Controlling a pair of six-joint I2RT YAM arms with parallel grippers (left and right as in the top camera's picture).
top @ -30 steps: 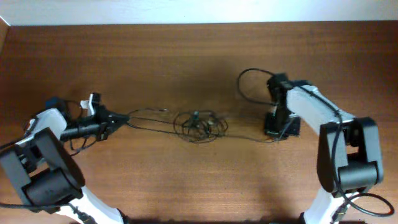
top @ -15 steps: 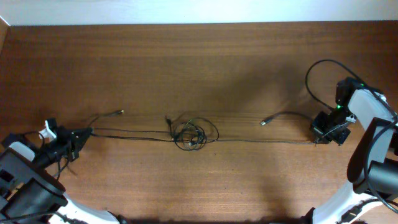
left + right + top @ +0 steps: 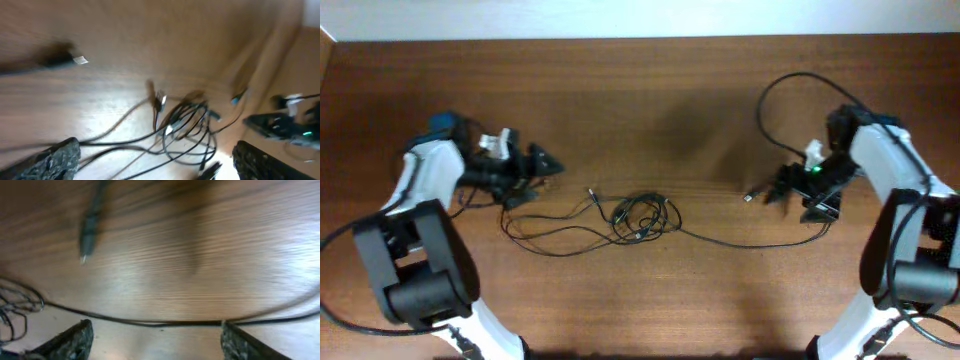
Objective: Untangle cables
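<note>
The thin black cables (image 3: 640,215) lie in a loose knot at the table's middle, with slack loops (image 3: 535,235) trailing left and one strand (image 3: 760,243) running right. My left gripper (image 3: 535,165) hovers up-left of the knot, open and holding nothing. In the left wrist view its fingers (image 3: 52,160) stand wide apart, with the knot (image 3: 187,125) ahead and a silver-tipped plug (image 3: 80,60) to the far left. My right gripper (image 3: 775,190) is open beside a small plug end (image 3: 748,196). Its wrist view shows a strand (image 3: 165,322) crossing in front of the spread fingers (image 3: 70,340).
Thick black arm cable arcs above the right arm (image 3: 780,95). The wooden table (image 3: 640,90) ends at a pale wall along the back. Both arm bases (image 3: 415,280) stand at the near corners.
Both grippers have opened and let go of the cable ends, then moved inward toward the middle. The strands that were stretched taut now lie slack in loops.
</note>
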